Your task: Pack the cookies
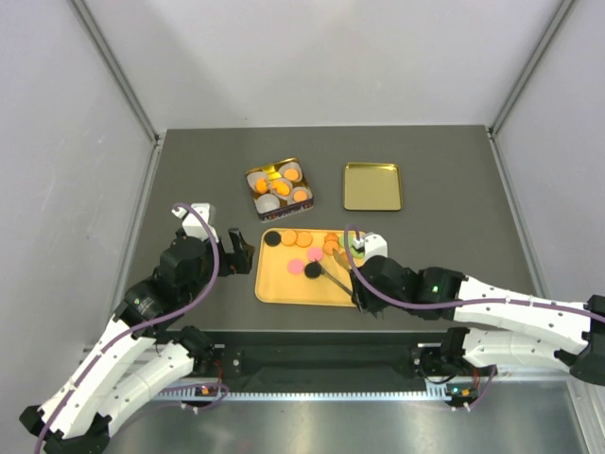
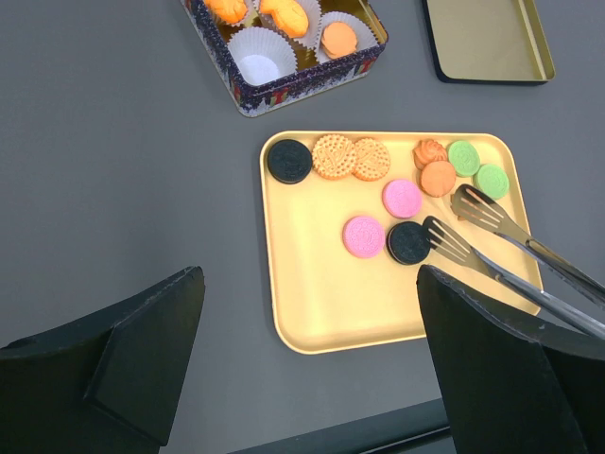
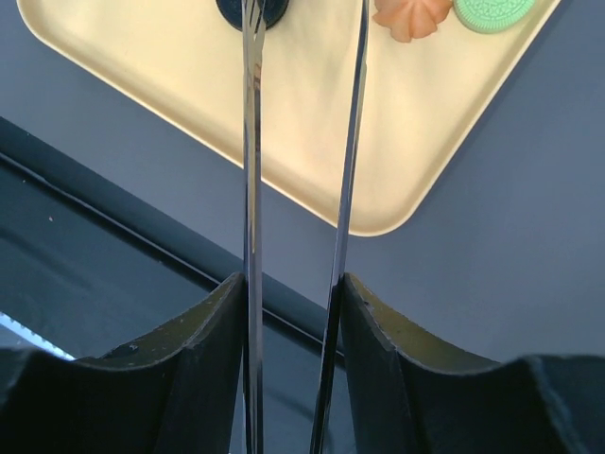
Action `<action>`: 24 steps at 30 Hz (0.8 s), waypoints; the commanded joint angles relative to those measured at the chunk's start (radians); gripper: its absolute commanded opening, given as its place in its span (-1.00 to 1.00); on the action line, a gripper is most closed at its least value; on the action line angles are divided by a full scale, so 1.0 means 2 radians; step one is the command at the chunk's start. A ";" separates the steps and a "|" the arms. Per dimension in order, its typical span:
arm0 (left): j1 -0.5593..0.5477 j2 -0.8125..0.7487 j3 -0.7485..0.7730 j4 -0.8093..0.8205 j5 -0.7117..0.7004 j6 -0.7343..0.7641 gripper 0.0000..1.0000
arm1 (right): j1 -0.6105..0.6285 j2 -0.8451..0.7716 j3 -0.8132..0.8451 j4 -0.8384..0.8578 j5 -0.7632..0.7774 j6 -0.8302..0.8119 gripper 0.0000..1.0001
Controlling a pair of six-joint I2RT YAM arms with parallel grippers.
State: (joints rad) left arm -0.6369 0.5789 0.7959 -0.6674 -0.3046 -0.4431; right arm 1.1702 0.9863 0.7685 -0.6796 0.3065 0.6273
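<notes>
The cookies lie on a yellow tray (image 1: 284, 288): black (image 2: 289, 161), orange (image 2: 333, 156), pink (image 2: 364, 236) and green (image 2: 463, 157) discs. My right gripper (image 1: 359, 279) is shut on metal tongs (image 2: 473, 227); in the right wrist view the gripper (image 3: 293, 331) pinches the two tong arms (image 3: 251, 189). The tongs are spread, one tip resting at a black cookie (image 2: 408, 242), which also shows at the top edge of the right wrist view (image 3: 269, 9). My left gripper (image 1: 235, 252) is open and empty just left of the tray, its fingers (image 2: 142, 350) wide apart.
A patterned tin (image 1: 280, 186) with white paper cups, several holding orange cookies, stands behind the tray. A gold lid (image 1: 371, 186) lies to its right. The table's front edge rail (image 1: 321, 355) runs just below the tray.
</notes>
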 commanded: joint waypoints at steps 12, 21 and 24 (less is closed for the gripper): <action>-0.001 0.000 0.001 0.006 -0.003 0.001 0.98 | 0.048 0.017 0.032 0.026 0.032 0.032 -0.14; -0.001 0.000 0.001 0.006 -0.003 0.001 0.98 | 0.061 0.034 0.033 0.043 0.030 0.038 -0.14; -0.001 -0.001 0.001 0.007 -0.003 0.001 0.98 | 0.065 0.035 0.038 0.044 0.032 0.039 -0.14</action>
State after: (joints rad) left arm -0.6369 0.5789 0.7959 -0.6674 -0.3046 -0.4427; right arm 1.2755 1.0576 0.7784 -0.6369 0.3450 0.6930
